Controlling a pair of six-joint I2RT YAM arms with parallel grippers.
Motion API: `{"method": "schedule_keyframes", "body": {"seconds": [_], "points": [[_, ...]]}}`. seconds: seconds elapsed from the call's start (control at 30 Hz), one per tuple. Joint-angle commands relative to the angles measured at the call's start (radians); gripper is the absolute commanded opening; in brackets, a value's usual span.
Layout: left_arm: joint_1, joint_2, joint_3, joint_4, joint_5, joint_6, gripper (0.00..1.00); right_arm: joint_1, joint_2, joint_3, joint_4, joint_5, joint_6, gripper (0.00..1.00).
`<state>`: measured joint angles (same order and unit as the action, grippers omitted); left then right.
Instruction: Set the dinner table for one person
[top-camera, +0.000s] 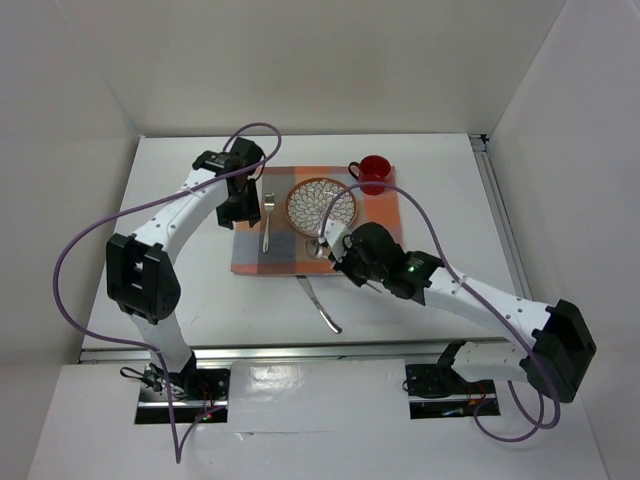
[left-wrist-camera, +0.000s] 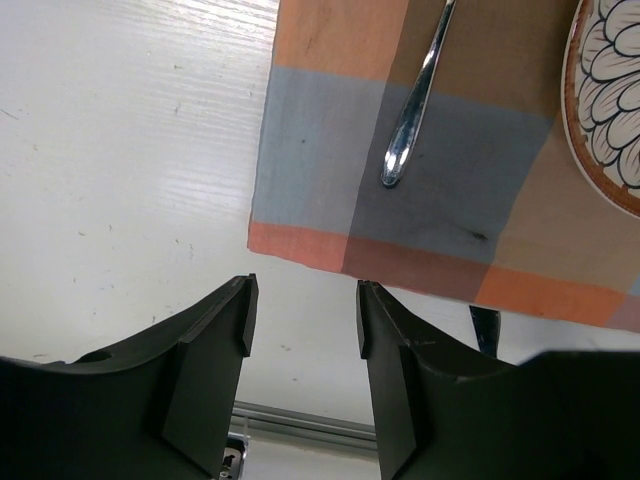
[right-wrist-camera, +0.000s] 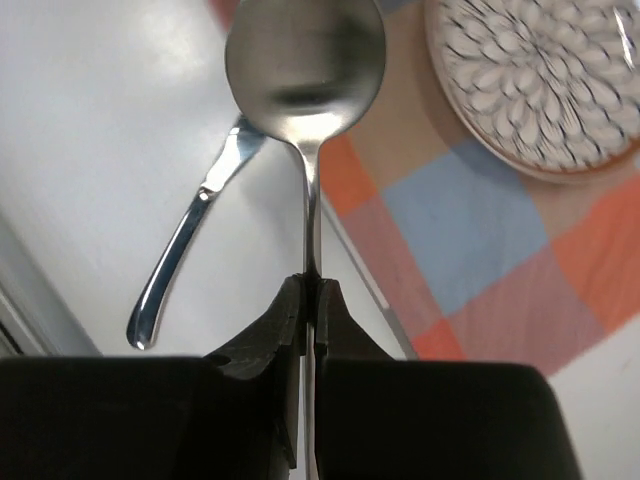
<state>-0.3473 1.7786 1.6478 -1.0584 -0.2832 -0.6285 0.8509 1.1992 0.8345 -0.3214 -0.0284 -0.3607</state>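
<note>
White dinner table spreads under both your arms, with a checked mat near its middle carrying a plate, a fork and a red mug. Your right gripper is pinched tight on the handle of a spoon, its bowl at the mat's near edge. Your left gripper hangs partly spread and empty above bare table, just off the mat's corner.

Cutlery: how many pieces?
3: silver metal fork on the orange-and-blue checked mat, left of the patterned round plate; silver metal spoon in the right pincer; silver metal utensil, likely a knife, on the white table near the mat.
</note>
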Motion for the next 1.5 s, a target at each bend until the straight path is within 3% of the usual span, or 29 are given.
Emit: {"method": "schedule_keyframes", "body": {"seconds": [0.0, 0.13, 0.27, 0.43, 0.57, 0.87, 1.4, 1.47], "points": [[-0.001, -0.005, 0.052, -0.022, -0.019, -0.028, 0.61, -0.042, -0.024, 0.054, 0.001, 0.212, 0.29, 0.0], [-0.001, -0.04, 0.04, -0.002, -0.01, -0.028, 0.62, -0.131, 0.092, 0.123, -0.08, 0.274, 0.475, 0.0], [-0.001, -0.06, 0.03, -0.002, -0.001, -0.048, 0.62, -0.349, 0.233, 0.27, -0.174, 0.124, 0.75, 0.0], [-0.001, -0.07, 0.007, -0.002, -0.001, -0.048, 0.62, -0.421, 0.359, 0.337, -0.156, 0.163, 0.889, 0.0], [-0.001, -0.079, -0.012, -0.002, -0.001, -0.057, 0.61, -0.444, 0.511, 0.426, -0.185, 0.205, 0.89, 0.0], [-0.001, -0.07, -0.013, -0.002, -0.001, -0.057, 0.61, -0.464, 0.666, 0.489, -0.139, 0.214, 0.89, 0.0], [-0.001, -0.061, -0.022, -0.002, -0.011, -0.057, 0.61, -0.455, 0.729, 0.508, -0.058, 0.28, 0.756, 0.0], [-0.001, -0.07, -0.022, -0.002, -0.011, -0.057, 0.61, -0.455, 0.74, 0.517, -0.058, 0.289, 0.756, 0.04]]}}
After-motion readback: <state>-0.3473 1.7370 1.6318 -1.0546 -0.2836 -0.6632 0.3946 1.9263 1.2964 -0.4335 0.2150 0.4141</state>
